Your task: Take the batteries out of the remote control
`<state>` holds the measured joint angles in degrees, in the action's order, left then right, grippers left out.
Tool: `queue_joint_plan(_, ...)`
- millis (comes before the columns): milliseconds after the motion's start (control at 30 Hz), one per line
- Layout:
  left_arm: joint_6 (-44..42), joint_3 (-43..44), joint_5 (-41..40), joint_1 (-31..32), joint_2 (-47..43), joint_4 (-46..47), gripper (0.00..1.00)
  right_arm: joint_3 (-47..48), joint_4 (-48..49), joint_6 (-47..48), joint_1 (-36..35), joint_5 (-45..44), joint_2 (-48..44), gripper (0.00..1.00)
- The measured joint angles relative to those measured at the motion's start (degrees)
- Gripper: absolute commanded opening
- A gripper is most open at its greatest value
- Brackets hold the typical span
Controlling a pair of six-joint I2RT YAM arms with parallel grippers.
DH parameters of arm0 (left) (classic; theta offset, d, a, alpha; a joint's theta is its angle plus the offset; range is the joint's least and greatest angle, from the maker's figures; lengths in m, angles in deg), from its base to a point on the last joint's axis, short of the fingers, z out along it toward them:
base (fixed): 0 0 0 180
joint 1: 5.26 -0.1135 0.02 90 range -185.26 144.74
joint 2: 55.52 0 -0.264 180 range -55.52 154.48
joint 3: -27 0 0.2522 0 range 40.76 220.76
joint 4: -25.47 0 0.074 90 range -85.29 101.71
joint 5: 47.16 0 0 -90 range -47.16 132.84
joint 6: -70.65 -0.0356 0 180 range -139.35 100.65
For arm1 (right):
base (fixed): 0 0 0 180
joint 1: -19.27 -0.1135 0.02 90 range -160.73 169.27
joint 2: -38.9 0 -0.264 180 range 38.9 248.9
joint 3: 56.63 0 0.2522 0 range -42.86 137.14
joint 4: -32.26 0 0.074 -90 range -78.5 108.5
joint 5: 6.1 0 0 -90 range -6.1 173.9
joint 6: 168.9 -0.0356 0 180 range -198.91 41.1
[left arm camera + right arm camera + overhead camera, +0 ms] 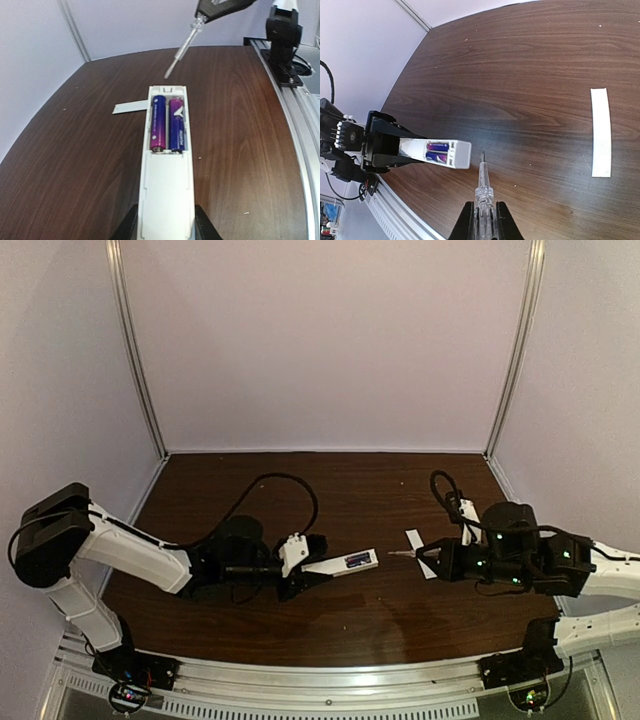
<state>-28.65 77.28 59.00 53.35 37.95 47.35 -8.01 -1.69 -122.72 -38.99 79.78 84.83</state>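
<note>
Top view: one remote control (350, 562), one screwdriver (400, 553), one white cover strip (414, 539), two arms. The left gripper (303, 570) is clamped on the remote's near end and holds it over the dark table (380, 490), left of centre, free end pointing right. The right gripper (430, 560) is clamped on the screwdriver handle, with the tip aimed at that free end across a small gap. The strip lies flat just beside the right gripper. There is open room across the far half of the table, with walls on three sides. Left wrist view: two batteries (159, 124) sit side by side in the open recess, one magenta-purple, one blue-purple. The remote is white, recess face up, with a finger on each long edge. The screwdriver tip hangs just past the remote's far end, not touching. Right wrist view: the clear handle is pinched between the fingers, its tip near the remote's end corner but apart from it. The strip lies well off to the right.
</note>
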Motion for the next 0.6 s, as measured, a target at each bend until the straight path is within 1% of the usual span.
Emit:
queue_joint_plan(167, 3.28, -2.6, -8.48, 0.0, -1.53, 3.82, 0.0, 0.7, -0.26, 2.47, 0.0, -3.28, 0.15, 0.0)
queue_joint_plan(300, 4.11, -3.78, -11.08, 0.0, -1.38, 5.57, 0.0, 0.7, -0.39, 4.46, 0.0, -5.18, 0.09, 0.0)
queue_joint_plan(467, 3.76, -3.78, -11.8, 0.0, 0.2, 6.84, 0.0, -0.09, 0.33, 6.62, 0.0, -6.36, -1.7, 0.0)
queue_joint_plan(600, 2.69, -3.76, -10.45, 0.0, 0.5, 6.86, 0.0, -0.76, 1.64, 8.15, 0.0, -6.34, -3.54, 0.0)
